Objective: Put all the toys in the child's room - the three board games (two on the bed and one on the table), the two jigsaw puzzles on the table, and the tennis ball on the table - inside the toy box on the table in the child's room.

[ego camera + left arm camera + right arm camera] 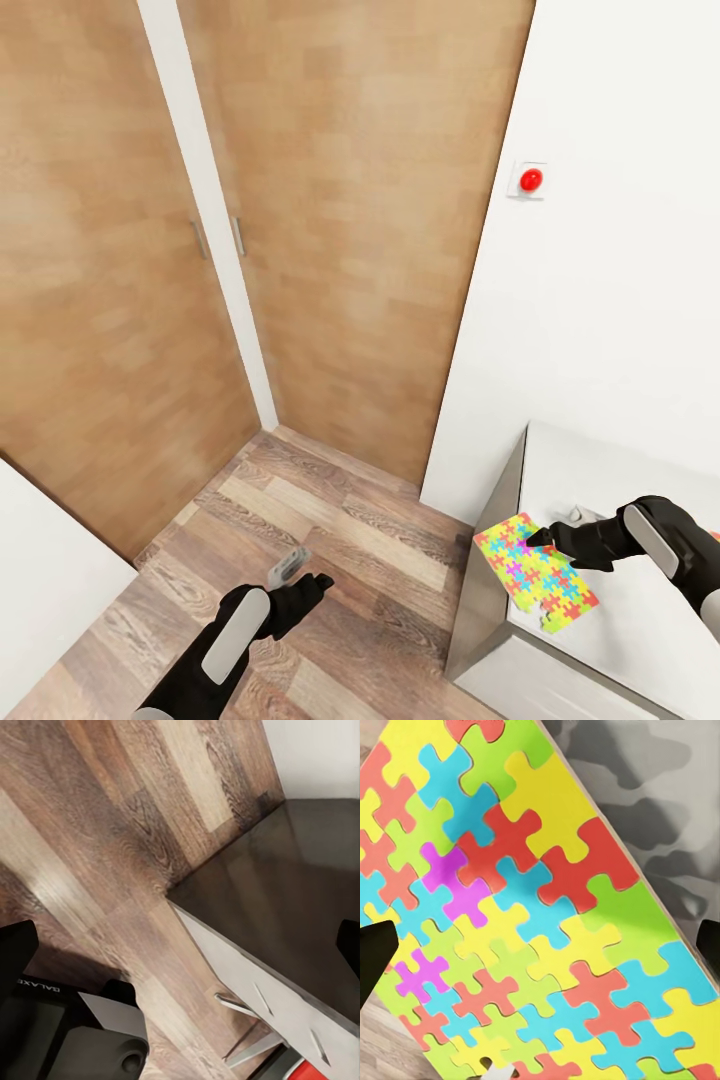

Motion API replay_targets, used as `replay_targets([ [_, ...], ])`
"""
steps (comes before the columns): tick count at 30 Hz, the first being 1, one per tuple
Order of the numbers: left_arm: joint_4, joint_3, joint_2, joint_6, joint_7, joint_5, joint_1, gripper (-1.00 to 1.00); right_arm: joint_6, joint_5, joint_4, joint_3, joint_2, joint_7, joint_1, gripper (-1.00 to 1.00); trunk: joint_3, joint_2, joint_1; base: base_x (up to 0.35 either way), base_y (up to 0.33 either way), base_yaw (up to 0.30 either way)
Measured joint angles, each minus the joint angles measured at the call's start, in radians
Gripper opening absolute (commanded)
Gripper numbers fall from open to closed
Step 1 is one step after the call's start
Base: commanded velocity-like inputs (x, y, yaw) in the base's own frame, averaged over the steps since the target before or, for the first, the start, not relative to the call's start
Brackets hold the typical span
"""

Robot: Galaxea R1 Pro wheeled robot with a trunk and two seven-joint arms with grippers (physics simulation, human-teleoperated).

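- The right gripper (545,537) hovers low over a jigsaw puzzle (535,573), its dark fingertips at the puzzle's upper edge. In the right wrist view, the two finger ends sit at opposite margins with the puzzle (540,922) spread between them, so the jaws stand wide apart and grip nothing.
- The puzzle is a flat board of interlocking pieces in yellow, red, green, cyan and a little purple. It lies at the near corner of the table (620,480), slightly overhanging the edge.
- The left gripper (300,585) hangs over the wood-plank floor (330,520), well apart from the table. It is wide open; it carries nothing visible.
- Progress, as a judgement: this puzzle is not yet picked up, and the step in hand looks like grasping it. The toy box and other toys are not seen here, so how much is done cannot be judged.
- Writing: partial white letters, apparently "GALAXE", on a dark robot part (37,1020) in the left wrist view. The puzzle bears no text.
- Behind stand wooden wardrobe doors (340,200) and a white wall with a red button (530,180).
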Motion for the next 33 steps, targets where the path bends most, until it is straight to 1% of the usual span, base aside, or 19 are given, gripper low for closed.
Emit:
replay_targets([
  [8,-0.002,0.000,-0.001,0.000,0.000,0.000,0.000,1.00,-0.001,0.000,0.000,0.000,-0.002,-0.002,0.000,1.00,0.000,0.000,0.000,0.000,0.000,0.002],
  [12,-0.002,0.000,-0.001,0.000,0.000,0.000,0.000,1.00,-0.008,0.000,0.001,-0.001,-0.010,-0.004,-0.001,1.00,0.000,0.000,0.000,0.000,0.000,0.000],
  [14,-0.002,-0.001,-0.001,0.000,0.000,0.000,0.000,1.00,-0.023,0.000,0.000,-0.003,-0.021,-0.004,-0.002,1.00,0.000,0.000,0.000,0.000,0.000,0.000],
  [17,-0.002,-0.001,-0.001,0.000,0.000,0.000,0.000,1.00,-0.073,-0.003,-0.002,-0.015,-0.046,-0.001,-0.003,1.00,0.000,0.000,0.000,0.000,0.000,0.000],
  [18,-0.002,-0.001,-0.002,0.000,0.000,0.000,0.000,1.00,-0.074,-0.003,-0.002,-0.015,-0.046,-0.001,-0.002,1.00,0.000,0.000,0.000,0.000,0.000,0.000],
  [19,-0.002,-0.001,-0.002,0.000,0.000,0.000,0.000,1.00,-0.097,-0.003,-0.002,-0.023,-0.054,0.001,-0.003,1.00,0.000,0.000,0.000,0.000,0.000,0.000],
  [20,-0.002,-0.001,-0.002,0.000,0.000,0.000,0.000,1.00,-0.098,-0.003,-0.002,-0.023,-0.054,0.001,-0.003,1.00,0.000,0.000,0.000,0.000,0.000,0.000],
  [22,-0.002,-0.001,-0.002,0.000,-0.001,0.000,0.000,1.00,-0.146,-0.003,-0.003,-0.048,-0.066,0.005,-0.002,1.00,0.000,0.000,0.000,0.000,0.000,0.000],
  [23,-0.002,-0.001,-0.002,0.000,-0.001,0.000,0.000,1.00,-0.147,-0.003,-0.003,-0.048,-0.066,0.005,-0.002,1.00,0.000,0.000,0.000,0.000,0.000,0.000],
  [25,-0.002,-0.001,-0.003,0.000,-0.002,0.000,0.000,1.00,-0.186,-0.003,-0.006,-0.078,-0.074,0.008,0.000,1.00,0.000,0.000,0.000,0.000,0.000,0.000],
  [26,-0.002,-0.001,-0.003,0.000,-0.002,0.000,0.000,1.00,-0.187,-0.003,-0.007,-0.078,-0.074,0.008,0.000,1.00,0.000,0.000,0.000,0.000,0.000,0.000],
  [28,-0.002,-0.002,-0.003,0.000,-0.008,0.000,0.000,1.00,-0.215,-0.002,-0.019,-0.105,-0.080,0.025,0.004,1.00,0.000,0.000,0.000,0.000,0.000,0.000],
  [29,-0.002,-0.002,-0.003,0.000,-0.008,0.000,0.000,1.00,-0.216,-0.002,-0.019,-0.106,-0.080,0.025,0.004,1.00,0.000,0.000,0.000,0.000,0.000,0.000],
  [31,-0.002,-0.003,-0.004,0.000,-0.018,-0.002,0.000,1.00,-0.235,0.000,-0.044,-0.125,-0.086,0.065,0.010,1.00,0.000,0.000,0.000,0.000,0.000,0.000],
  [32,-0.002,-0.003,-0.004,0.000,-0.018,-0.002,0.000,1.00,-0.236,0.001,-0.044,-0.125,-0.086,0.066,0.010,1.00,0.000,0.000,0.000,0.000,0.000,0.000],
  [33,-0.002,-0.003,-0.004,0.000,-0.023,-0.004,0.000,1.00,-0.243,0.002,-0.058,-0.132,-0.092,0.093,0.014,1.00,0.000,0.000,0.000,0.000,0.000,0.000],
])
